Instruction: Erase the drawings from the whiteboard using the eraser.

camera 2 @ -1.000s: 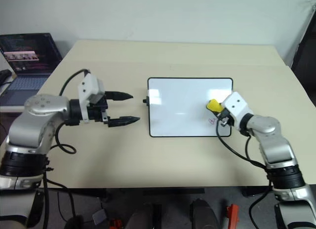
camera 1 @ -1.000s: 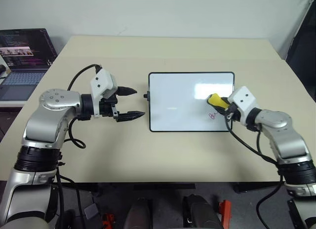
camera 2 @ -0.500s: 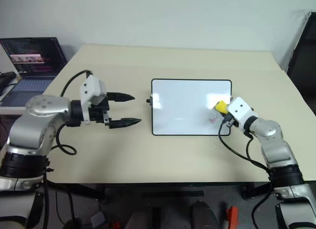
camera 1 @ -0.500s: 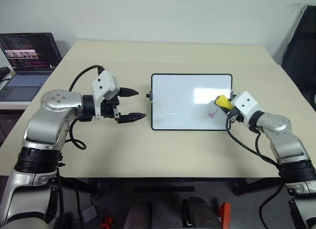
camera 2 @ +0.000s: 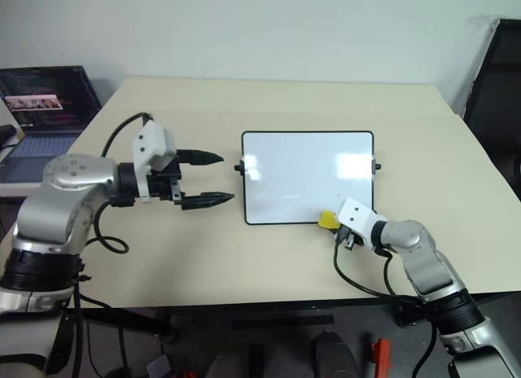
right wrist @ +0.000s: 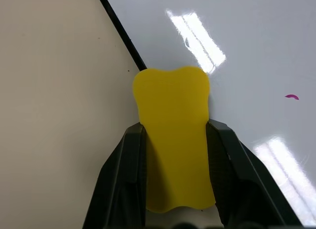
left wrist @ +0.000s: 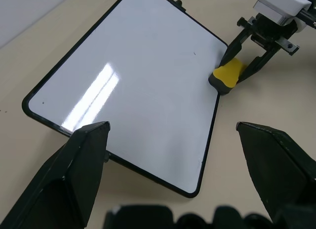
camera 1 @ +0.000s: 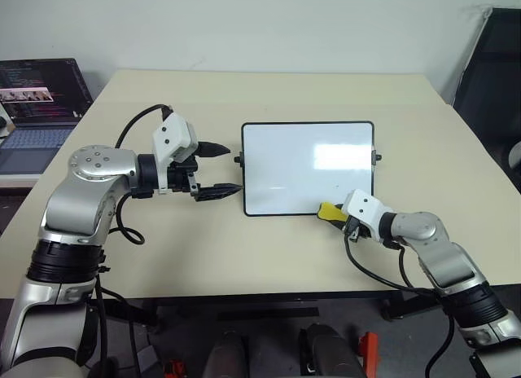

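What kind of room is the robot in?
Probably an office or lab: a plain beige table against a bare wall, an open laptop on a side desk, and a whiteboard on the table.

You've got silver-grey arm shells w/ black joint bands, white boxy wrist housings, black cables looping off each, and black pointed fingers [camera 1: 218,191] per pincer.

Left arm: we hold it raised, left gripper [camera 1: 218,169] with fingers spread apart.
Right arm: we reach low, right gripper [camera 1: 335,213] clamped tight.
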Available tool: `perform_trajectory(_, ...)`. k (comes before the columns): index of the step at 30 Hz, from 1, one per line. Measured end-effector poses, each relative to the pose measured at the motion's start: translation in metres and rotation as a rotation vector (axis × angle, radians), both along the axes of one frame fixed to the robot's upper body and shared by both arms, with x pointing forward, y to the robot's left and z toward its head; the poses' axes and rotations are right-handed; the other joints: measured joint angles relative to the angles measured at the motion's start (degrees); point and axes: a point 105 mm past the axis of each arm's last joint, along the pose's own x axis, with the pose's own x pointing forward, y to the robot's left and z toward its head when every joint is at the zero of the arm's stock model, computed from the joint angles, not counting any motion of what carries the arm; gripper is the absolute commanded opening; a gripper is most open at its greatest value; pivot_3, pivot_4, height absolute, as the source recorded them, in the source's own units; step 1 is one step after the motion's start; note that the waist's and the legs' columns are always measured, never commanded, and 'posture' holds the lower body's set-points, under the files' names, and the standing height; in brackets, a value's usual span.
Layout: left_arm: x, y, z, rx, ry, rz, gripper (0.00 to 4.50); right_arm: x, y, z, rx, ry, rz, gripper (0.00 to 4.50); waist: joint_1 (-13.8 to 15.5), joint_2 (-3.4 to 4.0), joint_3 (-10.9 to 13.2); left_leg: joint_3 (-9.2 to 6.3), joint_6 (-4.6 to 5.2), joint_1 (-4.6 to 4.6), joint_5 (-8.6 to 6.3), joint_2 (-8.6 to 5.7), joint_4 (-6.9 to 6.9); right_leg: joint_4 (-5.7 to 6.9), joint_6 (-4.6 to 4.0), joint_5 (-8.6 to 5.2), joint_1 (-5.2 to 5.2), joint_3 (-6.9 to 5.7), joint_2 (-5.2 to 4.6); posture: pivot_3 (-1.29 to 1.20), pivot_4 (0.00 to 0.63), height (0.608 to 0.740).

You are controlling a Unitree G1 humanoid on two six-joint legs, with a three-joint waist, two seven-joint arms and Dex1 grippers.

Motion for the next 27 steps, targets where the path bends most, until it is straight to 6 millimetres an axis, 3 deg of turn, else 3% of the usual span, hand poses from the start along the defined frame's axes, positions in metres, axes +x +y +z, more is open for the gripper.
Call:
perform_trajectory(3,0.0,-0.001,0.0,-0.001,0.0,-0.002,4.5,0.009,-0.002,0.003,-0.002,-0.031,-0.026,1.32,-0.1,0.0,0.0,0.01,0.0,0.01,0.0,0.0,0.03,0.01,-0.06,0.0,-0.01,0.03,0.0,0.0,0.15,0.74)
perform_trajectory(6,0.0,-0.001,0.0,0.0,0.001,-0.004,4.5,0.026,-0.012,0.019,-0.021,-0.122,-0.089,1.32,0.0,0.0,0.0,0.03,0.04,0.02,0.04,-0.03,0.11,-0.01,-0.27,0.0,0.02,0.07,-0.03,0.0,0.15,0.74)
perform_trajectory(11,0.0,-0.004,-0.001,0.001,0.003,-0.012,4.5,0.061,-0.055,0.052,-0.066,-0.28,-0.318,1.32,0.1,-0.28,-0.2,0.07,0.23,0.17,0.18,-0.11,0.13,-0.08,-0.25,0.18,0.12,0.12,-0.13,0.0,0.15,0.74)
perform_trajectory(13,0.0,-0.004,-0.001,0.0,0.003,-0.013,4.5,0.063,-0.063,0.05,-0.085,-0.29,-0.353,1.32,0.1,-0.64,-0.4,0.04,0.23,0.19,0.19,-0.07,0.12,-0.09,-0.27,0.18,0.14,0.09,-0.12,0.0,0.15,0.74)
perform_trajectory(18,0.0,-0.005,-0.001,-0.002,0.005,-0.02,4.5,0.057,-0.061,0.045,-0.04,-0.285,-0.363,1.31,0.1,-0.81,-0.5,0.11,0.23,0.16,0.18,-0.07,0.08,-0.14,-0.26,0.18,0.15,0.17,-0.14,0.0,0.15,0.74)
perform_trajectory(22,-0.002,-0.007,-0.002,-0.005,0.011,-0.037,4.5,0.031,-0.044,0.037,0.23,-0.094,-0.293,1.31,0.3,-0.45,-0.3,0.1,0.23,-0.27,0.18,-0.06,-0.02,-0.16,-0.22,0.16,-0.18,0.14,-0.11,0.0,0.15,0.74)
perform_trajectory(24,-0.002,-0.012,-0.001,-0.026,0.013,-0.054,4.5,0.019,-0.04,0.055,0.404,-0.009,-0.255,1.31,0.3,0.1,0.0,0.11,0.23,-0.93,0.18,-0.13,0.04,-0.06,0.15,0.37,-0.81,0.15,-0.12,0.0,0.15,0.74)
perform_trajectory(25,-0.003,-0.016,-0.001,-0.047,0.017,-0.071,4.5,0.014,-0.045,0.074,0.495,-0.006,-0.241,1.31,0.6,0.31,0.2,0.11,0.23,-1.22,0.18,-0.14,0.05,-0.03,0.11,0.41,-1.12,0.15,-0.12,0.0,0.15,0.74)
perform_trajectory(27,-0.005,-0.027,-0.003,-0.076,0.034,-0.105,4.5,0.012,-0.072,0.119,0.6,-0.088,-0.281,1.3,1.2,0.43,0.2,0.03,0.23,-1.42,0.18,-0.15,0.05,-0.05,-0.03,0.49,-1.28,0.01,-0.13,0.0,0.15,0.74)
